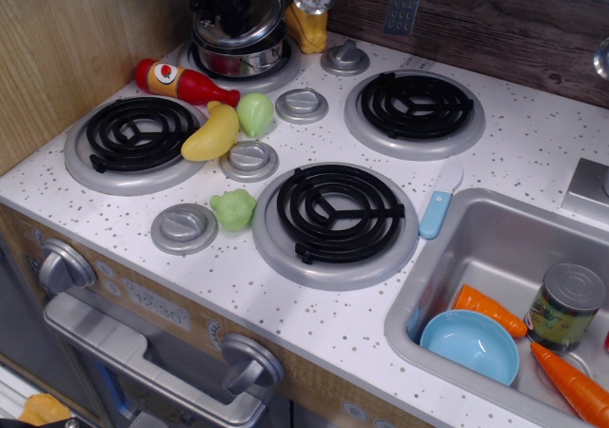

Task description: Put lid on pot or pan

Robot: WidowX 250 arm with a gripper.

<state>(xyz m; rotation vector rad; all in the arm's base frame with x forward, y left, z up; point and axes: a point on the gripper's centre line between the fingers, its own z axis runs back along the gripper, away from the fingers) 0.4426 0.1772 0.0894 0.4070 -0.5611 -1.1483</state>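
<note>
The shiny domed steel lid (252, 24) sits tilted over the small steel pot (233, 63) on the back-left burner and covers most of its mouth; I cannot tell whether it rests fully on the rim. My black gripper (226, 0) comes down from the top edge onto the lid's centre and is partly open around the knob, which its fingers hide. The pot's side wall and a strip of its dark inside show below the lid.
A red ketchup bottle (186, 83), a yellow banana (211, 133) and a green fruit (255, 113) lie just in front of the pot. A yellow utensil holder (307, 26) stands to its right. The sink (495, 238) holds a blue bowl (471, 344), a tin can (563, 306) and carrots.
</note>
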